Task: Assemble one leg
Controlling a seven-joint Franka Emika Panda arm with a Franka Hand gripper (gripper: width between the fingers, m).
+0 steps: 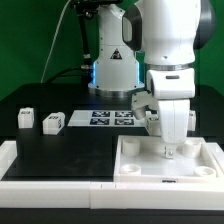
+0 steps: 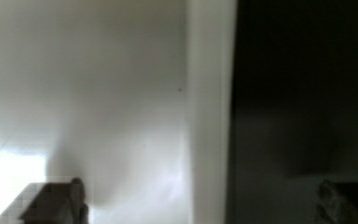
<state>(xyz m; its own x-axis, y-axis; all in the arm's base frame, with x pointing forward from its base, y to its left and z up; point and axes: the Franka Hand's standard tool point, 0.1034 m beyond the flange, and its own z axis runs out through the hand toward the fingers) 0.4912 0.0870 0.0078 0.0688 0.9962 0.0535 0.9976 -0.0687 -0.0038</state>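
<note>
Two small white legs with black-and-white tags stand on the black table at the exterior view's left, one (image 1: 25, 119) beside the other (image 1: 53, 123). My gripper (image 1: 167, 150) points straight down into the large white square tray-like piece (image 1: 135, 168) at the front right, far from both legs. In the wrist view the gripper (image 2: 197, 205) has its dark fingertips (image 2: 51, 203) wide apart at the picture's corners. A blurred white surface (image 2: 105, 100) fills one side, and the dark table fills the other. No leg is between the jaws.
The marker board (image 1: 108, 117) lies flat behind the tray-like piece, in front of the robot base (image 1: 112, 70). A white raised border (image 1: 20, 165) runs along the front left of the table.
</note>
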